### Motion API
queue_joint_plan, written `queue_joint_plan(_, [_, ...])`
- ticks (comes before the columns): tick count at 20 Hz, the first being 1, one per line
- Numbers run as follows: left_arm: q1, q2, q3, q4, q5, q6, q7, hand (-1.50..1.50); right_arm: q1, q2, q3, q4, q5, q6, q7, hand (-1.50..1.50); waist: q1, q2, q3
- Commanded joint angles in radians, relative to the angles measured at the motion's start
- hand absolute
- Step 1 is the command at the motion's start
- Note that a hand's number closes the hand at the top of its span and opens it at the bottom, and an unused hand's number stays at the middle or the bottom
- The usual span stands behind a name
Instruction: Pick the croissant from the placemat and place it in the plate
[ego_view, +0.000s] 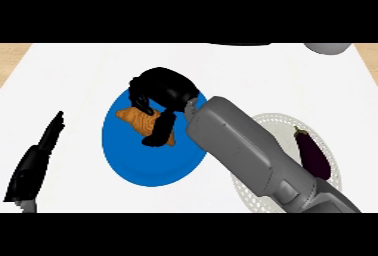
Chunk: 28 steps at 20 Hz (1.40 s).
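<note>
The orange-brown croissant (136, 118) lies over the upper part of the blue plate (148, 167), left of the counter's middle. My right hand (167, 89) comes in from the lower right on its grey forearm and sits on top of the croissant. Its fingers curl down at the croissant's far side and its thumb at the near side, hiding much of the pastry. I cannot tell whether the croissant touches the plate or hangs just above it. My left hand (32, 167) rests at the lower left, fingers straight and pointing up, holding nothing.
A white woven placemat (281, 121) lies at the right, partly under my right forearm, with a dark purple eggplant (312, 152) on it. A grey round object (329, 47) shows at the top right edge. The counter top is white with wooden borders.
</note>
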Motion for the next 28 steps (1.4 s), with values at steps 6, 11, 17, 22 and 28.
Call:
queue_joint_plan(6, [-0.024,-0.014,0.004,0.016,-0.008,-0.001,0.002,0.00,-0.011,0.002,0.222,0.069,-0.264,-0.212,0.167,-1.50,0.011,0.002,0.000])
queue_joint_plan(11, [-0.034,-0.021,-0.009,-0.025,-0.026,0.009,0.054,0.00,0.007,0.002,0.157,0.068,-0.376,-0.296,0.032,-1.50,0.005,0.002,0.001])
queue_joint_plan(17, [-0.004,-0.005,0.031,-0.002,-0.017,0.013,0.011,0.00,-0.030,-0.002,-0.061,0.155,-0.457,-0.350,-0.018,-1.50,-0.020,0.000,0.001])
queue_joint_plan(22, [0.038,-0.013,0.033,-0.002,-0.011,0.003,-0.034,0.00,-0.024,-0.056,-0.216,0.248,-0.566,-0.255,-0.116,-1.50,-0.014,0.006,0.001])
queue_joint_plan(28, [-0.026,-0.015,0.024,0.012,-0.009,-0.018,0.008,0.00,-0.030,-0.166,-0.342,0.414,-0.624,-0.044,-0.335,-1.50,-0.006,0.012,0.002])
